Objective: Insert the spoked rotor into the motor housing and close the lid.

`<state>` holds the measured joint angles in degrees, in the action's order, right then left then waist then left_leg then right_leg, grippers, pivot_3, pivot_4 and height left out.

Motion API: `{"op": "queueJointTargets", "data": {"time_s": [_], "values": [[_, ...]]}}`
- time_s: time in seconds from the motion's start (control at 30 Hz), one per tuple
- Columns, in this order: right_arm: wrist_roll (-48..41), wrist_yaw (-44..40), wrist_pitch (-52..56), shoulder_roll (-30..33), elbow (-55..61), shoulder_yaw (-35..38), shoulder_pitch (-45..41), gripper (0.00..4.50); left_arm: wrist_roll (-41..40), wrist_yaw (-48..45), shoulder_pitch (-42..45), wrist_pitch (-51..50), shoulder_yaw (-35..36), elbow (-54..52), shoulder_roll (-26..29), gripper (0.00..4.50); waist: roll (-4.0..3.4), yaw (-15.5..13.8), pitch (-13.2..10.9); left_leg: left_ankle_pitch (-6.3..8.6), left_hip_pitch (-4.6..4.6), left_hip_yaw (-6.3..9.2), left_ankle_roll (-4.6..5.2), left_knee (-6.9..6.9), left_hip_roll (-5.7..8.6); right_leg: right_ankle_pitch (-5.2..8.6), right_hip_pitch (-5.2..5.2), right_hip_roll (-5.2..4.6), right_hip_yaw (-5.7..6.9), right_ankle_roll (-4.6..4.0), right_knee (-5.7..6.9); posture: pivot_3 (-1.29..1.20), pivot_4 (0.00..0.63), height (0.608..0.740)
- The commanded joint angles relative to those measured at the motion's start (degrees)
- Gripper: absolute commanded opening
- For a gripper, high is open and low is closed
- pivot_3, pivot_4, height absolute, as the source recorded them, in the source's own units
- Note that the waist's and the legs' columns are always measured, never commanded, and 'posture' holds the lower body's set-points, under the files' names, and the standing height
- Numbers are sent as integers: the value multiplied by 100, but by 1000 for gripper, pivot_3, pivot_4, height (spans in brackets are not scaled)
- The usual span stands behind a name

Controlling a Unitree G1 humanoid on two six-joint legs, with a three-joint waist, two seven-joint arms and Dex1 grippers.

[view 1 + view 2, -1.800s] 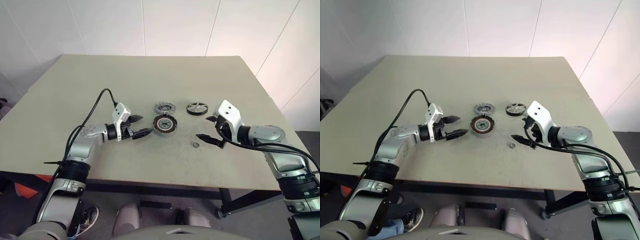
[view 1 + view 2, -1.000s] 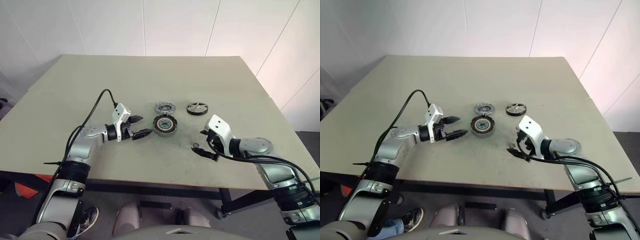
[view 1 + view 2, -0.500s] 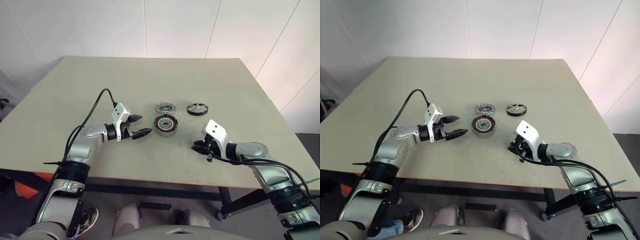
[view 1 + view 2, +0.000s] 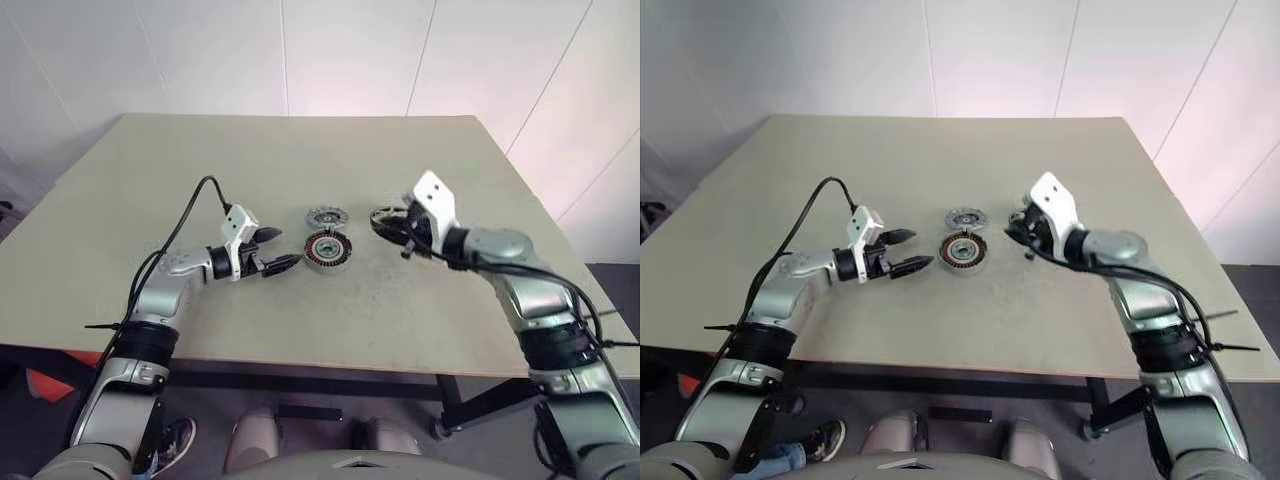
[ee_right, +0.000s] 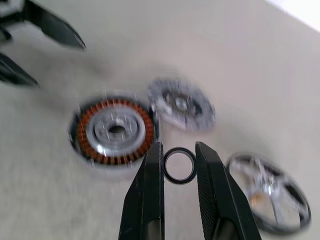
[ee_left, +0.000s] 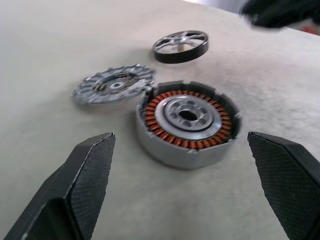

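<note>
We see the right gripper (image 5: 179, 167) clamped on a small dark ring (image 5: 179, 165), its two black fingers (image 5: 151, 190) pressing the ring's sides, raised above the table (image 4: 300, 160) between the motor housing (image 5: 114, 131) and the spoked rotor (image 5: 268, 197). From the head view the ring is too small for us to make out, and the right gripper covers part of the rotor there; in the right wrist view the rotor lies flat on the table and is blurred, so its spokes read poorly. The housing sits open, copper windings showing, with the lid (image 6: 114, 86) lying just beside it, its edge close to the housing's rim; we cannot tell whether they touch. The left gripper (image 6: 192, 200) hovers near the housing, fingers spread wide and holding nothing.
</note>
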<state>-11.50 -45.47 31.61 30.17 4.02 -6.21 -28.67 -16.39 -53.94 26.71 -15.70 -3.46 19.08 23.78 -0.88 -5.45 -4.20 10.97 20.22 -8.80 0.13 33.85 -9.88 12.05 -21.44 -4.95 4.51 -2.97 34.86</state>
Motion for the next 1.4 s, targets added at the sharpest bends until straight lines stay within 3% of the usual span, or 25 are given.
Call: {"op": "queueJointTargets", "data": {"time_s": [0.03, 0.27, 1.2, 1.4], "values": [[-42, 0, 86, -524, 27, -487, -405, 571, 194, 290, 209, 236, 255, 291, 198, 4500, 0, 15, 0, 0, 4, -3, -2, -10, 1, -5, -11, 0, -1, -10, -1, 0, 0, 740], [291, 205, -36, -987, -790, -827, -673, 571, 351, 634, 201, 410, 362, 439, 213, 4500, 3, -38, 0, -5, 114, 2, -8, 18, 6, -12, -89, -5, 2, -20, 3, 0, 0, 740], [544, 278, -363, -1366, -2307, -831, -709, 571, 329, 673, 135, 355, 427, 147, 143, 4500, 6, -3, 0, -2, 89, 0, -5, 24, 2, -12, -84, -8, 0, -20, 28, 0, 0, 740], [544, 285, -545, -1321, -2079, -777, -663, 2673, 344, 677, 156, 370, 413, 189, 123, 4500, 6, -7, 0, -2, 89, 0, -6, 25, 3, -12, -84, -8, 0, -20, 31, 0, 0, 740]]}}
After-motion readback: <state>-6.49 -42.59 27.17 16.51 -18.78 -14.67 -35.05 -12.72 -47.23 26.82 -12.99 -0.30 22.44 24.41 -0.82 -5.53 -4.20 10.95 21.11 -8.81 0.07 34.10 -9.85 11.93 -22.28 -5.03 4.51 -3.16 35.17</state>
